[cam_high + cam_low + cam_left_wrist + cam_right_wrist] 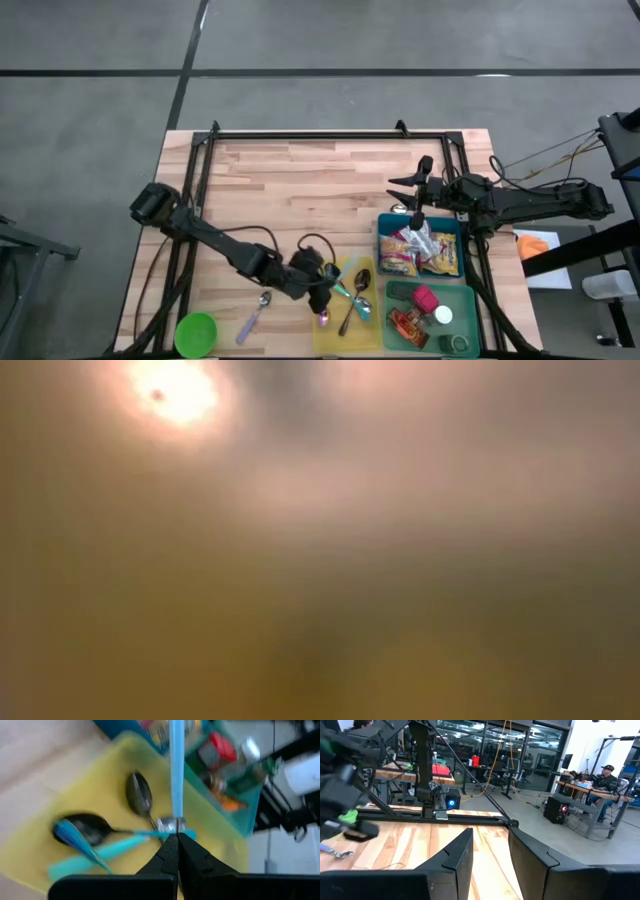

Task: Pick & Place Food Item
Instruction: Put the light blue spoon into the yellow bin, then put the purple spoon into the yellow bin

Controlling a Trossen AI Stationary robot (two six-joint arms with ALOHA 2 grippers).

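Observation:
My left gripper point(327, 291) reaches over the yellow tray point(336, 341) at the near middle and is shut on a light-blue-handled spoon point(176, 770). Several more spoons lie in the tray, among them one all metal point(138, 791) and one dark-bowled with a blue handle point(86, 827). Snack packets point(420, 250) fill a blue bin point(382, 243) to the tray's right. Bottles and jars point(425, 300) sit in a green bin point(471, 300) nearer the front. My right gripper point(490, 855) hovers level above the table beyond the blue bin, open, with nothing between its fingers. My left gripper pinches the spoon at its metal neck point(170, 825), where the blue handle begins, between its two fingertips. The fingers slant down from the table's left. The handle runs on away from the fingers over the tray toward the bins. The fingers hide the spoon's bowl.
A purple-handled spoon point(254, 315) lies on the wood left of the tray, and a green cup point(196, 333) stands at the near left corner. A black frame rail point(330, 137) borders the far side. The low view shows only blur.

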